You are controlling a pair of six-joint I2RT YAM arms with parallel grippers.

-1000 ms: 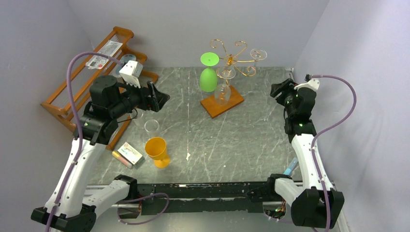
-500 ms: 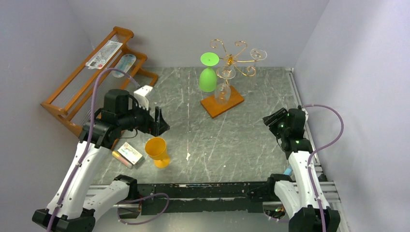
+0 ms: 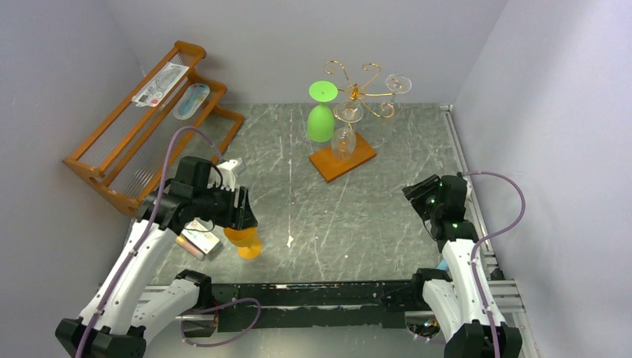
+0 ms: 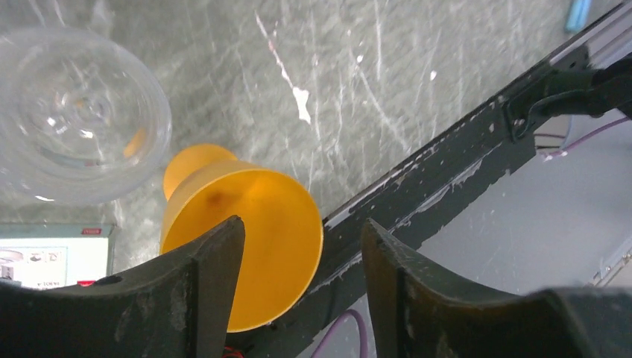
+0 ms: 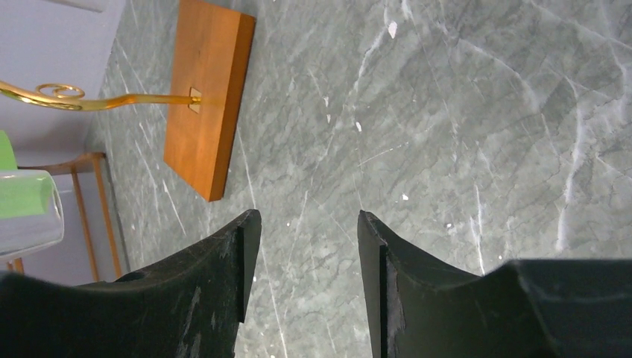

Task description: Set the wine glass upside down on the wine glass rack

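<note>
- The left gripper (image 3: 243,217) hung low over the near-left part of the table (image 3: 358,216), its jaws apart.
- In the left wrist view, the left gripper (image 4: 302,231) had the orange wine glass (image 4: 261,224) just below it. The open mouth faced the camera, and part of the rim showed in the gap between the fingers (image 4: 201,276) (whether either finger touched the rim could not be told).
- From above, only the lower part of the orange wine glass (image 3: 250,245) showed under the arm, close to the table's front edge and well apart from the rack.
- A clear glass (image 4: 74,112) stood just beside the orange one, and a small box (image 4: 45,257) lay next to them.
- The wine glass rack (image 3: 335,164) stood at the far middle of the table, its gold spiral arms above the wooden base.
- A green glass (image 3: 320,123) hung upside down on the rack's left side, and a clear hanging glass (image 3: 343,142) was near the stem.
- The right gripper (image 3: 416,192) was over the table's right side, its jaws parted.
- In the right wrist view, the right gripper (image 5: 307,220) had only bare grey surface between its jaws, with the rack's base (image 5: 209,97) beyond them.
- A slatted wooden shelf (image 3: 134,134) stood along the left wall.
</note>
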